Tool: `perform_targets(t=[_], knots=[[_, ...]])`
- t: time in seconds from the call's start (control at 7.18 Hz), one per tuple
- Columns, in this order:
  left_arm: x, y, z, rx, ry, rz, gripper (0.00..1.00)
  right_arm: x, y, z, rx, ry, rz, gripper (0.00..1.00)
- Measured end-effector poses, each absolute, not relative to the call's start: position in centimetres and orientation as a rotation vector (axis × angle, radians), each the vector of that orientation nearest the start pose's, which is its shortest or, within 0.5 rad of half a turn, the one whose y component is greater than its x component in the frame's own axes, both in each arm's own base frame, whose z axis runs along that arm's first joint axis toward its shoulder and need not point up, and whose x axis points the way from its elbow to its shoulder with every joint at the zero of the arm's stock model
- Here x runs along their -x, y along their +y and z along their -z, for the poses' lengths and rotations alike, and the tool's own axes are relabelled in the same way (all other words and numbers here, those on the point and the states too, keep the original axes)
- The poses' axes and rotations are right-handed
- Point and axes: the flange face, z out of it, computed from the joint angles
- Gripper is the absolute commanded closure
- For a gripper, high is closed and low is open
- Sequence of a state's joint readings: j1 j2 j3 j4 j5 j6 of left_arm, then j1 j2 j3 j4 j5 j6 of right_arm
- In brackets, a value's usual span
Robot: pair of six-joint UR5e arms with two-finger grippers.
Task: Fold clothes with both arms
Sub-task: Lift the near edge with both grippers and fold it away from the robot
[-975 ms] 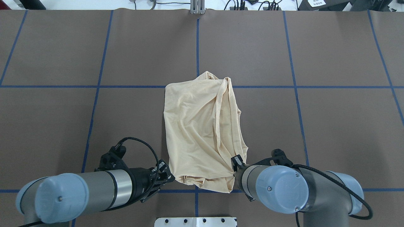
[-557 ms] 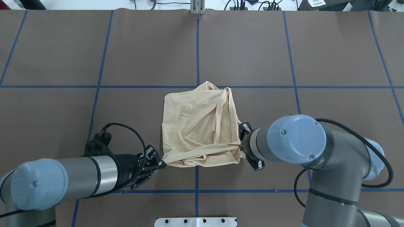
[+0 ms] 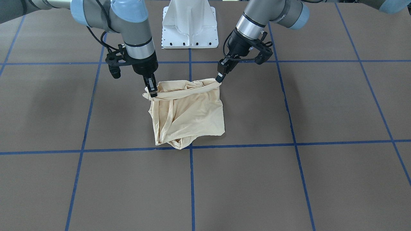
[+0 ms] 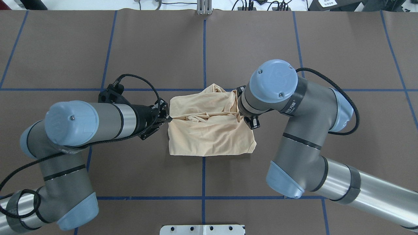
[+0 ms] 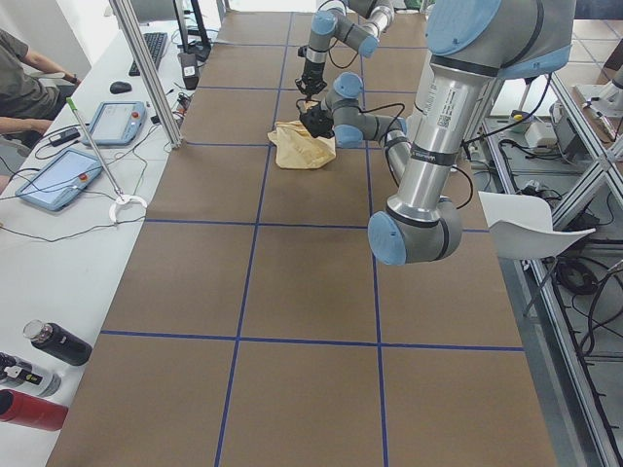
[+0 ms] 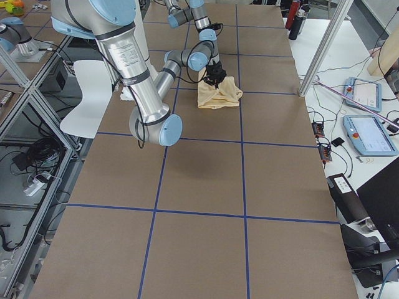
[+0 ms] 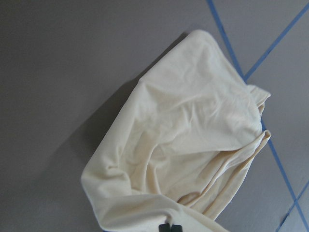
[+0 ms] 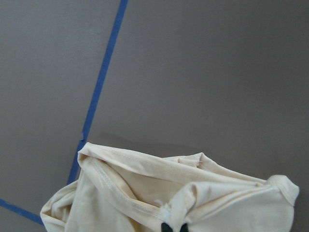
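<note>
1. Cream-yellow shirt (image 4: 209, 140) sits bunched up in the middle of the brown tabletop (image 4: 65, 49). It straddles the centre blue tape line (image 4: 204, 49), and its far end just reaches the cross line (image 4: 49, 89). Can't see any print from these angles.
2. Long axis runs side to side, arm to arm. A smooth folded edge faces the robot, and the crumpled end points to the far side.
3. The left fingers (image 3: 220, 76) are clenched on one upper corner and the right fingers (image 3: 152, 89) on the other. Both are up off the tabletop, so the hem is pulled into a fairly tight band between them. The rest drapes down onto the surface.
4. Both wrist views show black tips pinched on cloth at the bottom edge. The right one also shows a stitched hem.
5. The left arm (image 4: 98, 117) reaches in slanting steeply down. The right arm (image 4: 294, 107) elbows over, and its wrist hides its fingers in the overhead view.
6. Brown tabletop shows on every side of the shirt, widest to the left and right. The white base plate (image 4: 202, 229) at the robot's edge is well apart from it.
</note>
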State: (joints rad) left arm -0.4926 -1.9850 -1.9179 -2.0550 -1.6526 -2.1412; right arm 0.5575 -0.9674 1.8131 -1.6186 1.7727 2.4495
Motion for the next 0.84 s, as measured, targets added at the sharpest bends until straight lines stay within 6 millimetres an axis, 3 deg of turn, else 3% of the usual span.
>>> perform_targets(t=[0.28, 0.56, 0.7, 0.84], knots=[[-45.6, -43.0, -22.7, 0.042, 1.255, 0.874, 1.0, 50.8, -47.1, -22.2, 0.314, -0.794, -1.256, 1.0], [-46.6, -47.5, -24.6, -0.02, 1.231, 0.881, 1.0, 51.3, -49.9, -22.8, 0.289, -0.77, -1.226, 1.0], [-47.3, -49.4, -25.6, -0.038, 1.232, 0.888, 1.0, 51.4, -51.2, -23.1, 0.285, -0.76, -1.209, 0.75], [-47.9, -50.9, -26.3, -0.052, 1.229, 0.891, 0.89, 51.9, -52.8, -23.4, 0.28, -0.761, -1.195, 0.46]])
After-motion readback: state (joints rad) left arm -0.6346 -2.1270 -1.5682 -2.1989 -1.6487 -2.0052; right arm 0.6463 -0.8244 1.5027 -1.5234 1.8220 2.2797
